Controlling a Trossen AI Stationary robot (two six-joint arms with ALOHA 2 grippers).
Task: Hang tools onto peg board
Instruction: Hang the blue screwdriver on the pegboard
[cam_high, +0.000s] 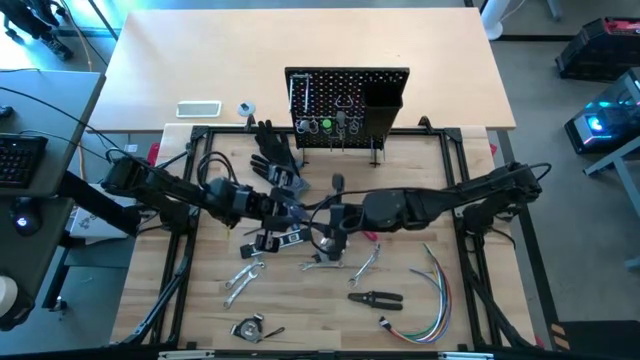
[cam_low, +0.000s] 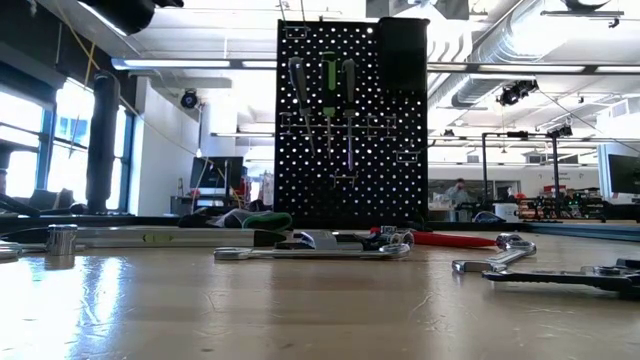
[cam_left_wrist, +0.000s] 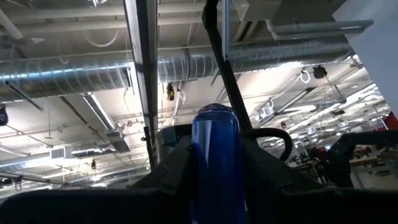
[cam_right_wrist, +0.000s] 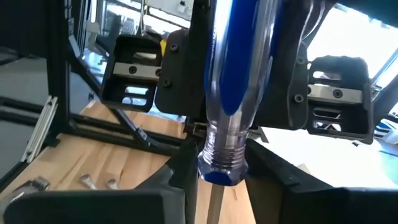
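Blue handle (cam_left_wrist: 216, 163) points upward.

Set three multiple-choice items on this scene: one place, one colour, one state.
1. Where does the peg board stand?
A. upright behind the arms
B. flat beside the wires
C. on the floor
2. What colour is the handle that the left pincer grips?
A. red
B. yellow
C. blue
3. How is the left pincer?
A. open, empty
B. shut on a tool
C. out of view

Answers:
1. A: the peg board stands beyond both arms.
2. C: the blue-handled tool fills the left wrist view.
3. B: the left pincer clamps that handle.
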